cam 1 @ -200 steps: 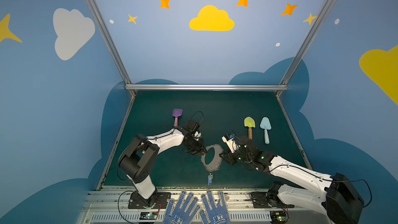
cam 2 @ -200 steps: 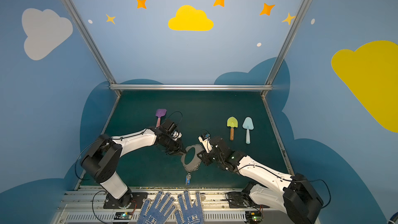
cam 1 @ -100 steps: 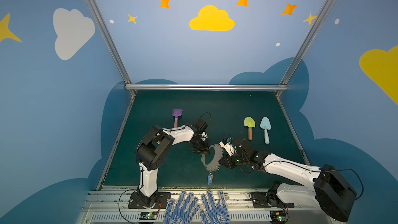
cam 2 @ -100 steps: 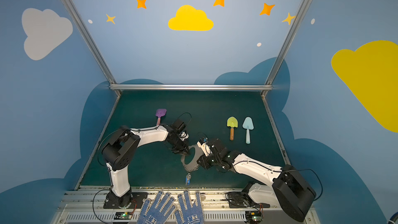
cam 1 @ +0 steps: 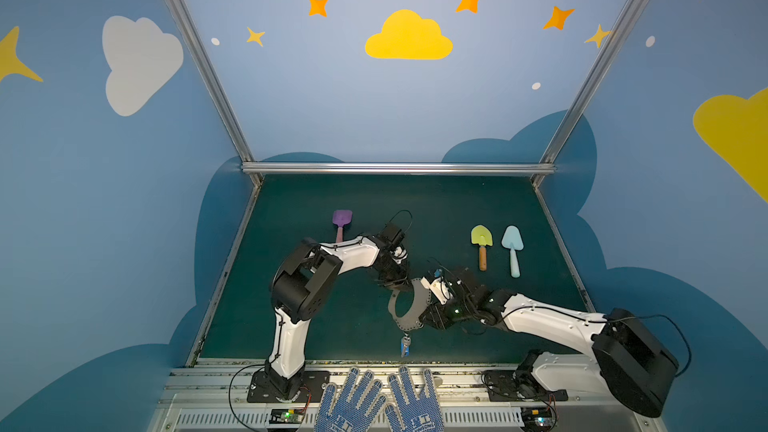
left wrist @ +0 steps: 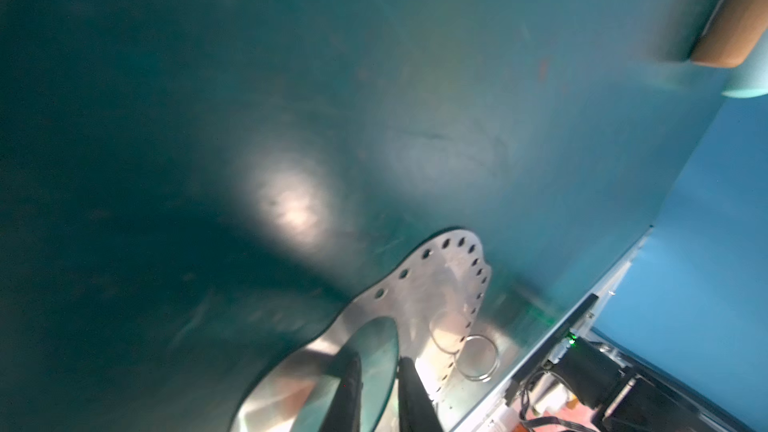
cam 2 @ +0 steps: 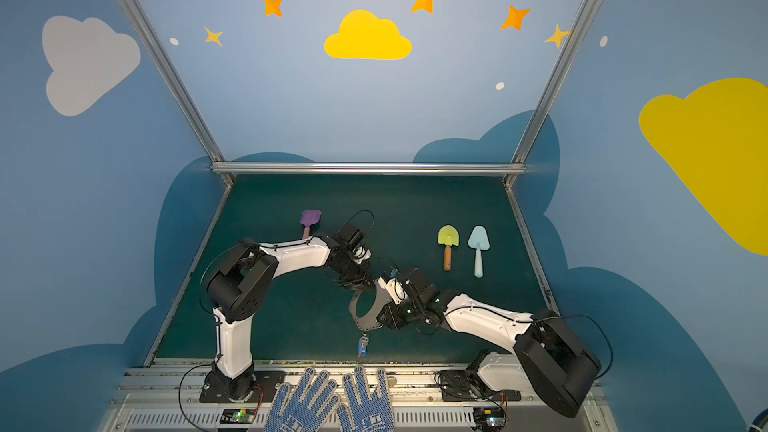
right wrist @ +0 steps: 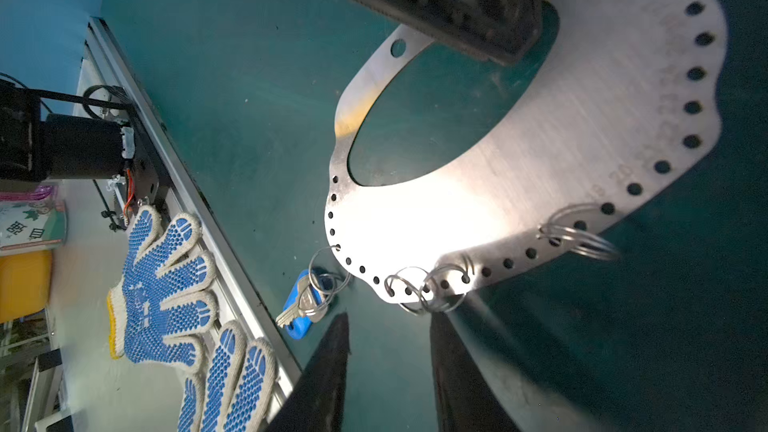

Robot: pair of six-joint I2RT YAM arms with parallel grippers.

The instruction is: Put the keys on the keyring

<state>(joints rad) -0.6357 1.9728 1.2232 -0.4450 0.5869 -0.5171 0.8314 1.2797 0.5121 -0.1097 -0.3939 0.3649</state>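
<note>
The keyring (cam 1: 402, 310) (cam 2: 362, 312) is a flat grey metal band with holes along its edge, lying on the green mat near the front middle. The keys (cam 1: 405, 346) (cam 2: 363, 346) (right wrist: 303, 305), silver with a blue tag, lie just in front of it, joined by a wire ring (right wrist: 328, 268) to an edge hole. My left gripper (cam 1: 395, 284) (left wrist: 379, 361) is at the band's far end, its tips over the oval hole, a narrow gap between them showing only mat. My right gripper (cam 1: 422, 321) (right wrist: 390, 315) is open, its tips just short of two empty wire rings (right wrist: 432, 286).
A purple toy shovel (cam 1: 341, 222) lies at the back left. A yellow-green one (cam 1: 482, 243) and a light blue one (cam 1: 512, 249) lie at the back right. Blue-dotted gloves (cam 1: 378, 405) rest on the metal front rail (right wrist: 178, 184), just in front of the keys.
The left gripper has moved right onto the keyring's far end. The right gripper has slid toward the front along the band's right side. The keyring and keys have stayed about where they were.
</note>
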